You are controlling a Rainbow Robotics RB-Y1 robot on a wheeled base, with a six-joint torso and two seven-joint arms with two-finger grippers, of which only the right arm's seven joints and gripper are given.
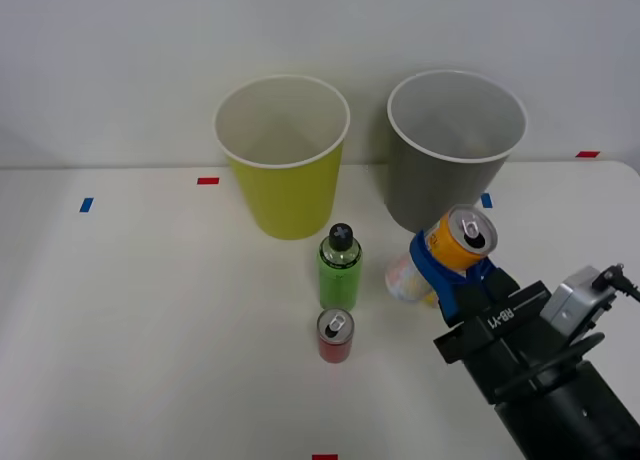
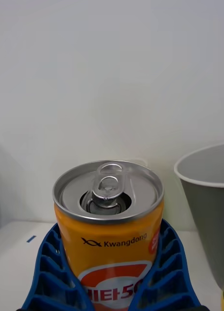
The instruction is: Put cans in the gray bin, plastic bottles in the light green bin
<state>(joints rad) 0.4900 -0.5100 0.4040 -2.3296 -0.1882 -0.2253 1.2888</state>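
The orange can (image 1: 461,238) is clamped between the blue ribbed fingers (image 2: 48,272) of the right gripper (image 1: 455,270), which is closed around its sides; in the wrist view the can (image 2: 109,228) is seen upright between the two fingers, its silver pull-tab top uppermost. In the front view the can is held tilted, above the tabletop (image 1: 150,330) and just in front of the gray bin (image 1: 455,150), whose rim (image 2: 204,177) is also seen beside the can in the wrist view. The light green bin (image 1: 283,155) is placed next to the gray bin, on its left. The green bottle (image 1: 339,265) is standing upright in front of the light green bin, and the red can (image 1: 335,335) is set just in front of that bottle. The pale, labelled lower end of the orange can, partly hidden behind the gripper, cannot be made out clearly.
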